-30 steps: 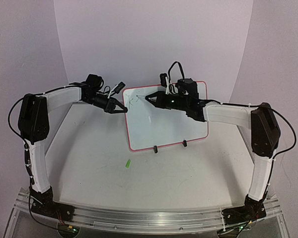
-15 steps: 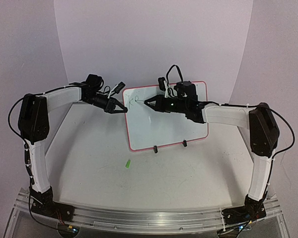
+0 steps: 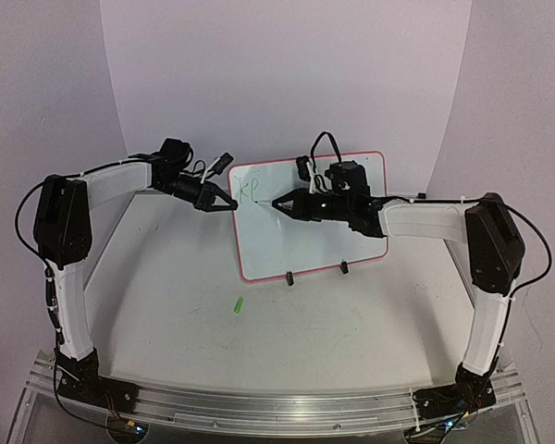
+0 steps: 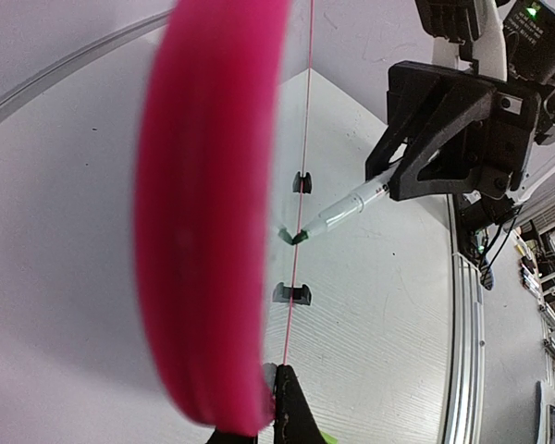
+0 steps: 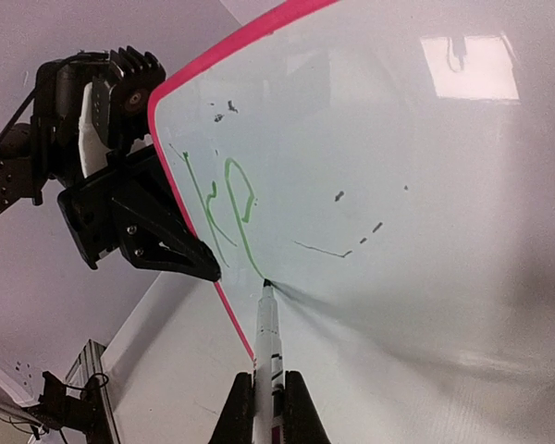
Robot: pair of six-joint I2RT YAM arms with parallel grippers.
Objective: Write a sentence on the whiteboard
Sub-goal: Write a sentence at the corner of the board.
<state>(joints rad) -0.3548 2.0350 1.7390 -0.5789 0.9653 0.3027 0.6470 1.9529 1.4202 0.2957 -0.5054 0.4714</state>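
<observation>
The whiteboard (image 3: 301,242) stands tilted on two black clip feet at the table's middle back. My left gripper (image 3: 229,203) is shut on its pink left rim; in the left wrist view the rim (image 4: 213,213) is a large blur beside the fingertips (image 4: 291,393). My right gripper (image 3: 279,203) is shut on a white marker (image 5: 268,342). The marker's tip touches the board just below green strokes (image 5: 222,199) near the upper left corner. The marker (image 4: 347,208) and the right gripper (image 4: 425,139) also show in the left wrist view. The left gripper (image 5: 203,268) shows at the rim in the right wrist view.
A small green marker cap (image 3: 238,304) lies on the white table in front of the board. The clip feet (image 3: 289,277) grip the board's lower edge. A few faint dark marks (image 5: 351,248) are on the board. An aluminium rail (image 3: 259,407) runs along the near edge.
The right gripper has moved the marker tip along the board's upper left and slightly down. More green strokes have appeared there. The left arm has stayed still.
</observation>
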